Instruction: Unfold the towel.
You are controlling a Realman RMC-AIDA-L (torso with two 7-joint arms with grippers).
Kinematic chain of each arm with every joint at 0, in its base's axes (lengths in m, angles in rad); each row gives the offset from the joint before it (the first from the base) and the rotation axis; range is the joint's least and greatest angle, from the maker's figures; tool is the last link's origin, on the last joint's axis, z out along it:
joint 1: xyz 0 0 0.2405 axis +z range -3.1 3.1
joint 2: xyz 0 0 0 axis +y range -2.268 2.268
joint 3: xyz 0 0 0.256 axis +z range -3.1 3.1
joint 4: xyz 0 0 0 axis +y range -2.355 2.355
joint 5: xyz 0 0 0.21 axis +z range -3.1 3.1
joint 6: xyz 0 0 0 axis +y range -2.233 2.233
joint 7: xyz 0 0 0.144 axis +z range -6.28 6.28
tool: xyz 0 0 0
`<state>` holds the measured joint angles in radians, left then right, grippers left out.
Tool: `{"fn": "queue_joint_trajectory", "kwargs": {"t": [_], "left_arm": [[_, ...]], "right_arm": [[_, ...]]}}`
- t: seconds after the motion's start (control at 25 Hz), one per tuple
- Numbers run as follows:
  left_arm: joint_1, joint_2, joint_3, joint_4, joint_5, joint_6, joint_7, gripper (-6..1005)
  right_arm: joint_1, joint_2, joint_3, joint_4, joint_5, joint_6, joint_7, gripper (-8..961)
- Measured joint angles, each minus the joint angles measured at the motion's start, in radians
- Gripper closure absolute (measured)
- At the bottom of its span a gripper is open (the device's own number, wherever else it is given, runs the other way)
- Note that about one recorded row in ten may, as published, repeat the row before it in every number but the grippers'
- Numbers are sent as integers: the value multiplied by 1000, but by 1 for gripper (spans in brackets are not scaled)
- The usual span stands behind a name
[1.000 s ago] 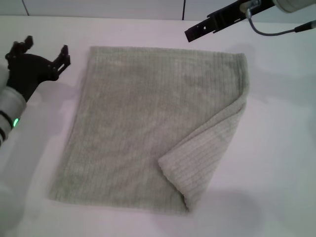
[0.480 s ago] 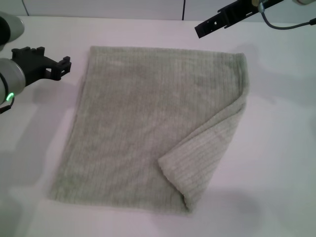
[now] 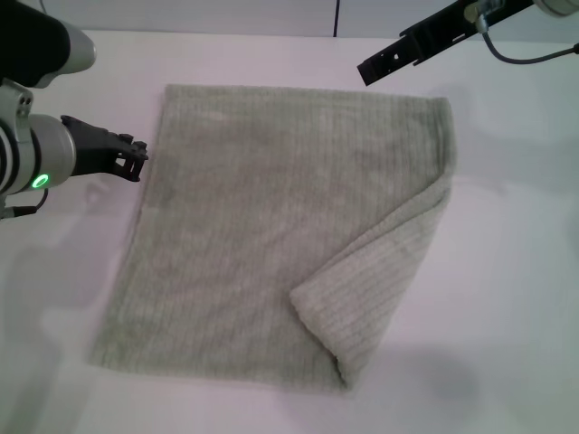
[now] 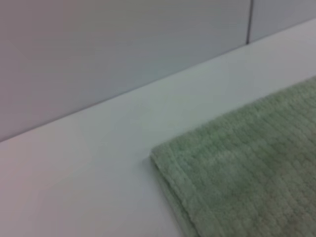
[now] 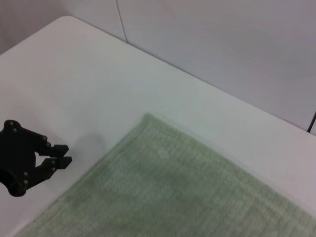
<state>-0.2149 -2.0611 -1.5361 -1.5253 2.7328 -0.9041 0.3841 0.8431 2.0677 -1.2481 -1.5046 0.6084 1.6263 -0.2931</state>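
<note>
Currently the left gripper (image 3: 137, 163), fingers close together and clasping nothing, hovers just beside the towel (image 3: 271, 226)'s left edge; whether the right gripper (image 3: 375, 68), above the far edge, is released or clenched cannot be told

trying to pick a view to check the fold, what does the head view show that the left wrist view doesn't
Of the two, only the head view shows the folded-over corner, the left gripper beside the towel's left edge, and the right gripper above its far edge. Only the left wrist view shows the towel's far left corner up close. Both show the towel on the white table.
</note>
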Motion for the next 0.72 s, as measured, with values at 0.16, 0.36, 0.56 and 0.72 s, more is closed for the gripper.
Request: {"fn": "queue_joint_trajectory", "kwargs": {"t": [0.16,0.36,0.56,0.72], "left_arm": [[-9,-2,1,-2,2,-18,-1,839],[-25,-1,0,2,3,-56,2,929],[-32,-2,0,4,4,-92,5,1001],[-38,-3,4,10,4,-112,5,1001]], "right_arm": [[-7,3,-4,12,4,2,0,147],[-7,7,-35,22,11,4,1,147],[-12,9,-78,79,50,-5,1,147],[-14,9,-91,121,114,-24,-10,146]]}}
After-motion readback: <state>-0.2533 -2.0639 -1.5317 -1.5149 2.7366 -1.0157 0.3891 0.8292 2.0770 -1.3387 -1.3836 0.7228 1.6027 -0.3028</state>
